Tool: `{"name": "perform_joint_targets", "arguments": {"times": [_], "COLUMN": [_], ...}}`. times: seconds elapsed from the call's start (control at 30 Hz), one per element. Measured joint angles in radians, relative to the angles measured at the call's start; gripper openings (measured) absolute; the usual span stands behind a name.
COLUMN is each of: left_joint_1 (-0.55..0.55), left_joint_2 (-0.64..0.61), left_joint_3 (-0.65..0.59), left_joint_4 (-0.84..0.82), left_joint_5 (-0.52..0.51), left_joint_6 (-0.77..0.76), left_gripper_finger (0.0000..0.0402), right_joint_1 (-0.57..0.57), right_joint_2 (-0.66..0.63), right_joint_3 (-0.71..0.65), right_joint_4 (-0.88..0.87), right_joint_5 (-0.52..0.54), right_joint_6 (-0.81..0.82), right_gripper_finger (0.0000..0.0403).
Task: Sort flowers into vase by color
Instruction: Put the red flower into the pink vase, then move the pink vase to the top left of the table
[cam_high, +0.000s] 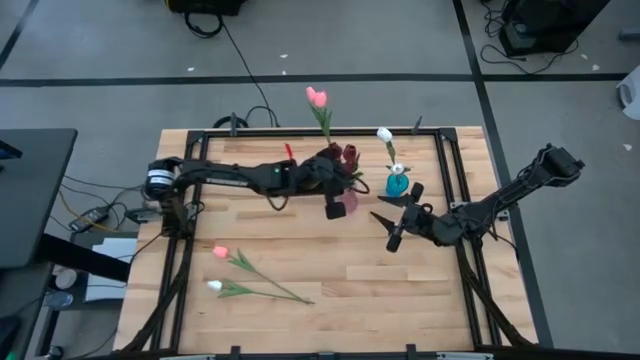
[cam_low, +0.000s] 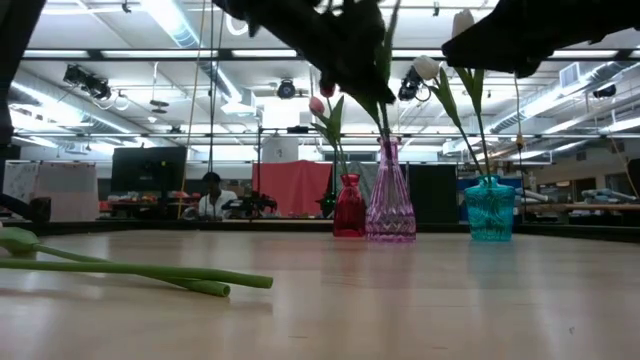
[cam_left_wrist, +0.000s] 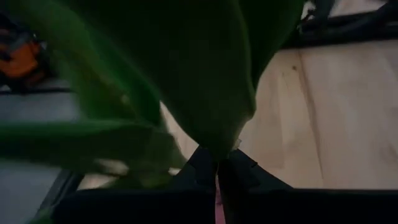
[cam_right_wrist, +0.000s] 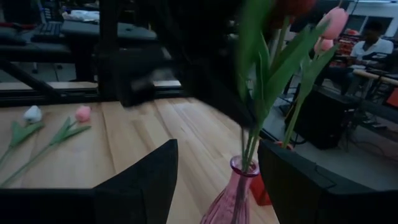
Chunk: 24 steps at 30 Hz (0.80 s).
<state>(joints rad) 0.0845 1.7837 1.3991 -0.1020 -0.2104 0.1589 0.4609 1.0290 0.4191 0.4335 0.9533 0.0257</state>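
1. Left gripper (cam_high: 343, 183): above the pink vase (cam_low: 390, 205), jaws clamped on a green stem (cam_left_wrist: 205, 93).
2. Right gripper (cam_high: 400, 215): jaws wide, empty, beside the teal vase (cam_high: 397, 184).
3. Two tulips (cam_high: 245, 275) lie on the table (cam_high: 300, 250).

My overhead camera looks straight down on the whole table (cam_high: 330, 270), both arms in frame. My low camera sits at table-top height, facing level across the wood into the room behind, with the pink vase (cam_low: 390, 205) well ahead of it. The left wrist camera is pressed close against a green leaf (cam_left_wrist: 205, 68), with the wooden table showing on the right. The right wrist camera faces across the table, close to that same pink vase (cam_right_wrist: 233, 199), which the overhead also catches.
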Motion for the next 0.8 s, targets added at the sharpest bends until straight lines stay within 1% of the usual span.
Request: {"name": "perform_joint_targets", "arguments": {"times": [0.2, 0.3, 0.37, 0.43, 0.67, 0.73, 0.8], "left_joint_1": [0.008, 0.014, 0.014, 0.014, -0.001, -0.008, -0.016], "left_joint_2": [0.102, 0.121, 0.121, 0.116, 0.053, 0.039, 0.018], "left_joint_3": [0.046, 0.056, 0.057, 0.057, 0.056, 0.056, 0.056], "left_joint_4": [-0.008, -0.031, -0.047, -0.057, -0.088, -0.11, -0.119], "left_joint_5": [0.006, 0.006, 0.006, 0.006, 0.007, 0.007, 0.006], "left_joint_6": [0.01, -0.013, -0.036, -0.036, -0.006, 0.017, 0.033], "left_gripper_finger": [0.0005, 0.0007, 0.0017, 0.0037, 0.0146, 0.0167, 0.0179], "right_joint_1": [-0.006, -0.006, -0.006, -0.006, -0.005, -0.004, -0.004], "right_joint_2": [0.0, 0.0, 0.0, 0.0, 0.0, 0.0, 0.0], "right_joint_3": [0.0, 0.0, 0.0, 0.0, 0.0, 0.0, 0.0], "right_joint_4": [-0.001, -0.005, -0.01, -0.009, -0.007, -0.006, -0.008], "right_joint_5": [-0.035, -0.036, -0.036, -0.035, -0.034, -0.033, -0.034], "right_joint_6": [0.0, 0.006, 0.019, 0.023, 0.035, 0.035, 0.035], "right_gripper_finger": [0.023, 0.023, 0.023, 0.023, 0.0229, 0.0226, 0.0222]}}
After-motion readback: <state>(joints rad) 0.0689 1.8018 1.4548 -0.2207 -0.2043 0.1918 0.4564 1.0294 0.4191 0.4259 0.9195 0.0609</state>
